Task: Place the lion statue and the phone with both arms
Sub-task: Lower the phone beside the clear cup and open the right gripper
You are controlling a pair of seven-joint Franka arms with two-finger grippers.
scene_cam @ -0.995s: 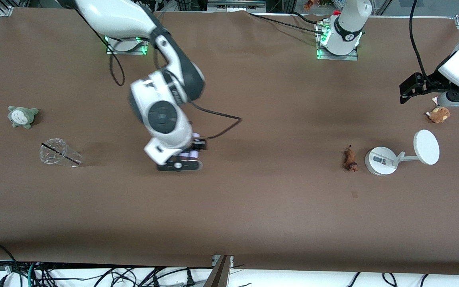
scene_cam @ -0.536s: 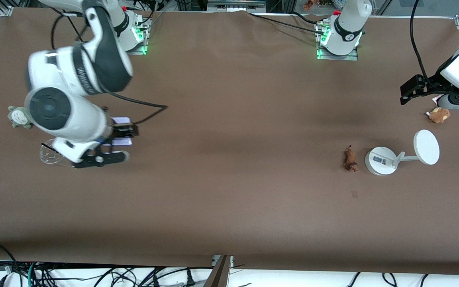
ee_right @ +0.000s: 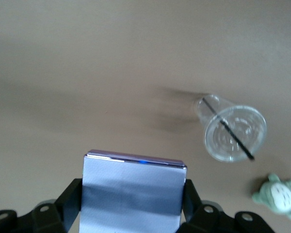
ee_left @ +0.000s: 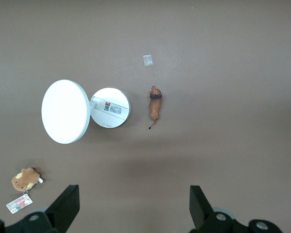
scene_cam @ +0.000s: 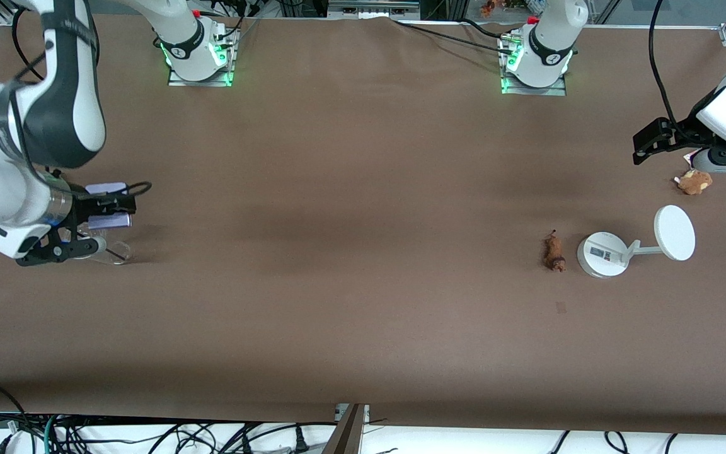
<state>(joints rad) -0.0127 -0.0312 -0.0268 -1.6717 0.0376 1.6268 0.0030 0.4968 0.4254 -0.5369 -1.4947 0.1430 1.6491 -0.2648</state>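
Note:
My right gripper (scene_cam: 109, 205) is shut on the pale lavender phone (scene_cam: 106, 188) and holds it up in the air beside the clear cup, toward the right arm's end of the table. In the right wrist view the phone (ee_right: 133, 179) fills the space between the black fingers (ee_right: 73, 194). The reddish-brown lion statue (scene_cam: 553, 251) lies on the table next to the white stand's base; it also shows in the left wrist view (ee_left: 155, 106). My left gripper (scene_cam: 640, 148) is open and empty, waiting high over the left arm's end of the table, its fingers (ee_left: 65, 206) wide apart.
A clear plastic cup (scene_cam: 114, 251) with a black straw lies under the right hand. A grey-green plush (ee_right: 276, 194) sits near it. A white round-based stand (scene_cam: 602, 254) with a disc (scene_cam: 674, 232) and a tan plush (scene_cam: 694, 181) sit at the left arm's end.
My right arm has swung with the phone from the middle of the table to the right arm's end, now beside the cup. The left arm has not moved.

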